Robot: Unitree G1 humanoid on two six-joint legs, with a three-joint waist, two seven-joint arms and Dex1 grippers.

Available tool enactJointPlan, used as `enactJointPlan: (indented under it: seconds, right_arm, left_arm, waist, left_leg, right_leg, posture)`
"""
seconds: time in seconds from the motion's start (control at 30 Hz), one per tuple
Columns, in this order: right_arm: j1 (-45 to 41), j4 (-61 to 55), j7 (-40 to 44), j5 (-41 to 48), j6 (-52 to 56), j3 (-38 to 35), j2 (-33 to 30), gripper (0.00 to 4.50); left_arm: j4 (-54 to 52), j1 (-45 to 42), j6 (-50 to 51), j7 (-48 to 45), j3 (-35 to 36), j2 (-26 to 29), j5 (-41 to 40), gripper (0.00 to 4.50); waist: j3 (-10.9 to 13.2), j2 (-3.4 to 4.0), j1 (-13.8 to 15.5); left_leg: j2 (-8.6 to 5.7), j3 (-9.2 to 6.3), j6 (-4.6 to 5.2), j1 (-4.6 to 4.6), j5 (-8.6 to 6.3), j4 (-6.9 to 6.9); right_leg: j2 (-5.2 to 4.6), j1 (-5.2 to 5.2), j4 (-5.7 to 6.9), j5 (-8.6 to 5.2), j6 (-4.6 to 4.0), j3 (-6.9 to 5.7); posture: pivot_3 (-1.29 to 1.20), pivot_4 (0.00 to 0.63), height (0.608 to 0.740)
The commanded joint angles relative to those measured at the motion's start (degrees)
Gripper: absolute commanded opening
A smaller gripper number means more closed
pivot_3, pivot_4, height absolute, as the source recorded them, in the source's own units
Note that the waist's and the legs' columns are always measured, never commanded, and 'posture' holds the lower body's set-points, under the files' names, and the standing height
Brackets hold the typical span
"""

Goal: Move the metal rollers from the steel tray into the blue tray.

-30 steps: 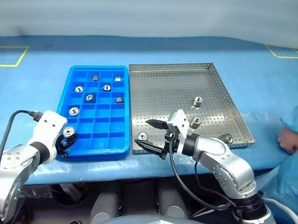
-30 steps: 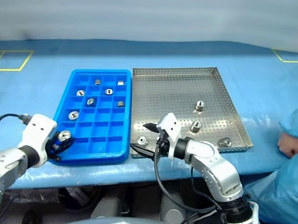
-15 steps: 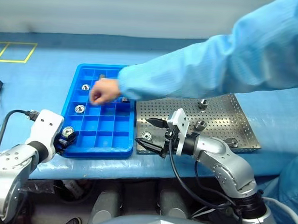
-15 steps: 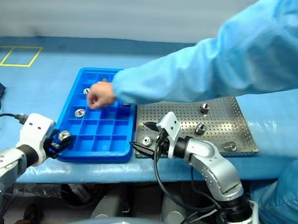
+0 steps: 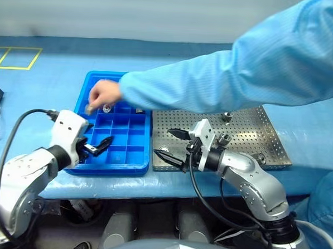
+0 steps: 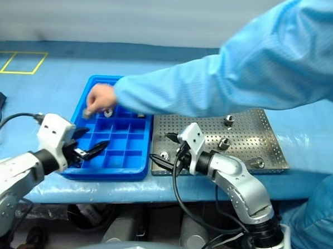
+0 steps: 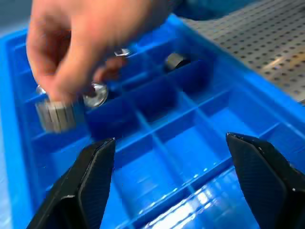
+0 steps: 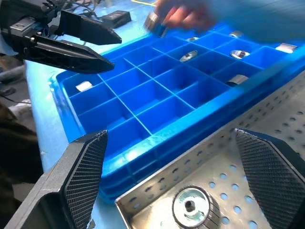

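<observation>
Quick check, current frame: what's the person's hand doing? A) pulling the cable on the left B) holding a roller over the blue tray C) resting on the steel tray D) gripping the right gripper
B: the person's hand is pinching a metal roller above the compartments of the blue tray, clear of the steel tray and of both grippers.

Left gripper [image 5: 96,146] now opened, roller dropped; person's hand [image 5: 103,92] came in above it, lifting a roller [image 7: 56,114].
</observation>
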Motion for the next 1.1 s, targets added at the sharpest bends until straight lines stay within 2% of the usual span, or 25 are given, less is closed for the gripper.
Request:
enactJointPlan:
  seconds: [0.03, 0.1, 0.2, 0.3, 0.37, 0.47, 0.63, 0.83, 1.1]
  right_arm:
    - [1.28, -4.15, -1.85, -0.46, 0.26, -2.41, -1.19, 4.50]
    - [2.14, -5.36, -3.46, -1.17, 1.38, -3.22, -2.26, 4.50]
    - [4.03, -8.01, -6.03, -3.70, 3.64, -4.21, -5.34, 4.50]
    - [4.74, -9.47, -6.84, -5.64, 4.06, -3.80, -7.44, 4.50]
    - [5.48, -10.23, -7.46, -6.48, 4.07, -4.06, -8.15, 4.50]
    - [6.50, -11.04, -8.57, -7.38, 4.08, -4.45, -8.10, 4.50]
    - [8.83, -12.79, -10.35, -8.04, 3.61, -4.74, -6.85, 4.50]
    - [10.02, -13.39, -11.64, -9.26, 2.78, -3.87, -4.92, 4.50]
    - [10.52, -12.52, -11.54, -10.10, 1.63, -3.25, -3.57, 4.50]
  left_arm:
    - [2.13, -2.28, -3.39, -1.04, -3.49, 0.00, -0.66, 4.01]
    - [4.15, -4.63, -4.48, -1.23, -6.12, -0.73, -0.83, 4.01]
    - [10.52, -12.09, -7.25, -3.29, -15.74, -3.36, 0.11, 4.01]
    - [15.19, -17.88, -8.26, -4.86, -22.31, -4.98, 1.03, 4.01]
    - [18.51, -22.24, -9.32, -6.84, -28.34, -4.05, 3.54, 4.01]
    - [23.32, -26.65, -10.73, -9.16, -33.40, -2.16, 6.65, 4.01]
    - [28.55, -31.21, -12.86, -12.26, -37.80, 0.78, 10.64, 4.01]
    - [27.89, -31.53, -12.80, -17.42, -39.30, 5.02, 11.64, 4.01]
    - [23.54, -29.26, -12.58, -22.90, -39.34, 13.77, 12.94, 4.01]
  waist:
    - [-0.01, -0.02, -0.33]
    - [-0.01, -0.02, -0.71]
    - [-0.03, 0.01, -0.52]
    - [-0.08, -0.09, -1.66]
    - [-0.08, -0.10, -2.69]
    - [-0.08, -0.09, -4.50]
    - [-0.08, -0.08, -8.85]
    - [-0.08, -0.08, -13.72]
    - [-0.08, -0.08, -17.59]
  left_leg:
    - [0.00, 0.02, 0.00, -0.02, 0.00, 0.00]
    - [0.00, 0.06, 0.01, -0.03, 0.00, 0.01]
    - [-0.01, 0.02, 0.03, -0.02, 0.01, 0.08]
    - [0.00, 0.11, 0.10, -0.07, -0.02, 0.25]
    - [-0.01, 0.10, 0.14, -0.10, -0.03, 0.30]
    - [-0.01, 0.10, 0.16, -0.09, -0.04, 0.32]
    - [0.01, 0.06, 0.43, -0.10, 0.09, 0.21]
    - [-0.02, 0.05, 0.44, -0.10, 0.09, 0.12]
    - [0.00, 0.03, 0.44, -0.01, 0.10, 0.00]
  right_leg:
    - [0.00, 0.00, 0.01, 0.00, 0.00, 0.01]
    - [0.00, 0.02, 0.00, 0.00, 0.00, 0.04]
    - [0.01, 0.04, 0.02, 0.00, 0.01, 0.00]
    - [0.02, 0.23, 0.01, 0.00, 0.03, 0.03]
    - [0.02, 0.34, 0.03, 0.01, 0.05, 0.04]
    - [0.04, 0.37, 0.03, 0.01, 0.05, 0.04]
    - [0.05, 0.30, 0.03, 0.00, 0.06, 0.08]
    - [0.02, 0.29, 0.02, -0.01, 0.11, 0.13]
    - [0.05, 0.28, 0.04, -0.01, 0.12, 0.18]
  posture:
    - [-0.27, 0.150, 0.740]
    - [-0.28, 0.150, 0.740]
    - [-0.30, 0.150, 0.740]
    - [-0.35, 0.150, 0.740]
    - [-0.37, 0.150, 0.740]
    - [-0.41, 0.150, 0.740]
    - [-0.45, 0.150, 0.740]
    - [-0.47, 0.150, 0.740]
    - [-0.46, 0.150, 0.740]
